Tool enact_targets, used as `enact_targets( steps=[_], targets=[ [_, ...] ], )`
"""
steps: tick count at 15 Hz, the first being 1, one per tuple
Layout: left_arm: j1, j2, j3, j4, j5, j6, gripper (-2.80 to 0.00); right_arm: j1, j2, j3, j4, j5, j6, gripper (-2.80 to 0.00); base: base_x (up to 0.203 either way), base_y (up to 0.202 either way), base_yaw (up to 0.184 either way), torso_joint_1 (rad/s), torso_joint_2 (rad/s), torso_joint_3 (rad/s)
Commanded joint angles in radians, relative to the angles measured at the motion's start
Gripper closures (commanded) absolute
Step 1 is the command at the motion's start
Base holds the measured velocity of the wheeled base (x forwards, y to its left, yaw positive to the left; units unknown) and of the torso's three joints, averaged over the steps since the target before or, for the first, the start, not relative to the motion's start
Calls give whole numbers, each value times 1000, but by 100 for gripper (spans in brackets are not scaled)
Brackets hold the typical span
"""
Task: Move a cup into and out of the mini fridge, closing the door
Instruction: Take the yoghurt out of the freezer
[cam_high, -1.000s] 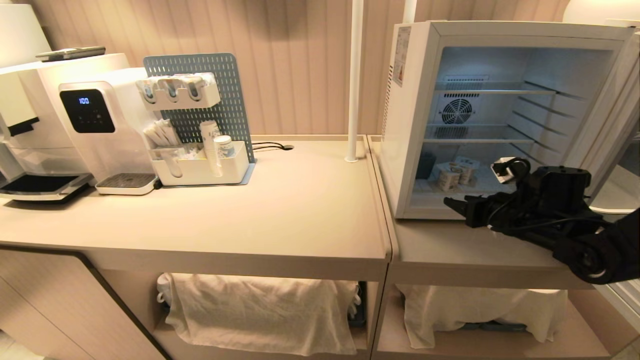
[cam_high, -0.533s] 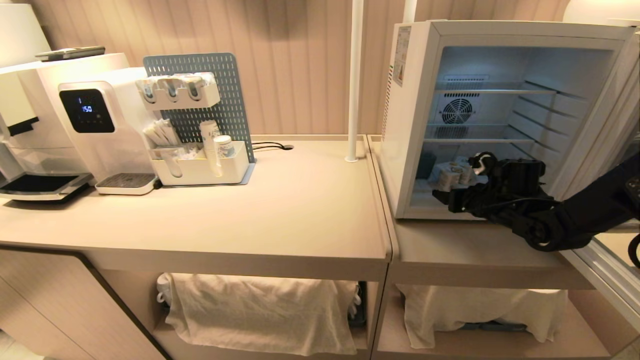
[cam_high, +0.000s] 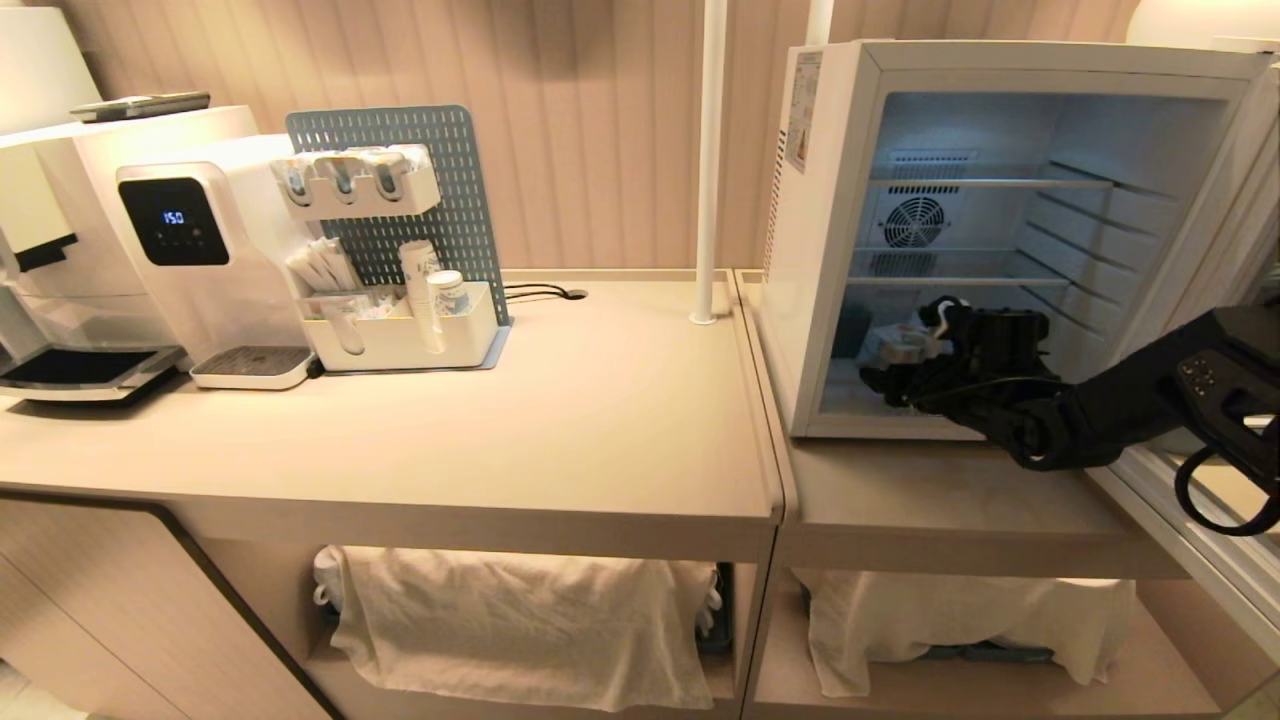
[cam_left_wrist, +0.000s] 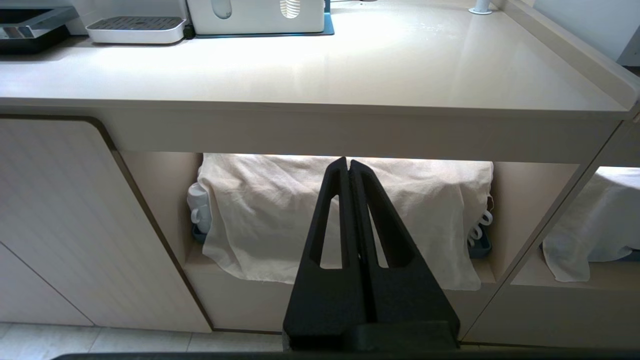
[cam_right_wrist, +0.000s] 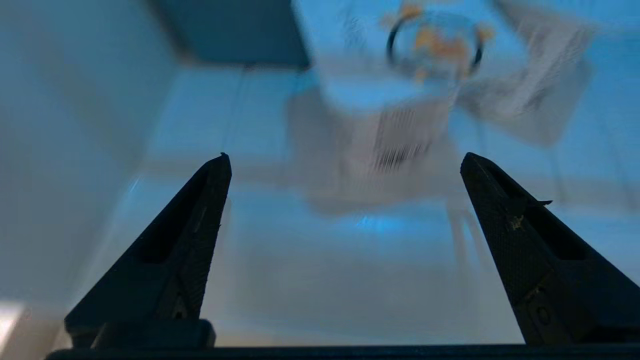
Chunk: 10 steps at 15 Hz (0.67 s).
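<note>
Right gripper (cam_high: 880, 380) is reaching into the mini fridge (cam_high: 830, 200) at floor level, jaws spread wide w/ nothing between them. In the right wrist view a blurred white cup (cam_right_wrist: 395, 115) w/ printed markings is sitting just ahead of the fingertips (cam_right_wrist: 220, 165), on the fridge floor near the back. Door (cam_high: 1240, 250) is standing open at the fridge's right. Left gripper (cam_left_wrist: 348, 162) is hanging below the counter (cam_left_wrist: 320, 60) edge, facing a cloth-draped shelf (cam_left_wrist: 340, 215), jaws pressed together, empty.
</note>
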Motion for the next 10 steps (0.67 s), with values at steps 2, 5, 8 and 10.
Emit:
enact_targets(
  steps=[2,5,8,10],
  targets=[
    [0,0,0,-1,0,0,0,-4,66,-106,42,-31,0,-280,0,0,0,0,0,0],
    [0,0,0,-1,0,0,0,-4,77,-142,76,-34,1,-280,0,0,0,0,0,0],
    [0,0,0,-1,0,0,0,-4,102,-150,71,-34,0,-280,0,0,0,0,0,0],
    [0,0,0,-1,0,0,0,-4,116,-164,74,-36,-2,-280,0,0,0,0,0,0]
  ],
)
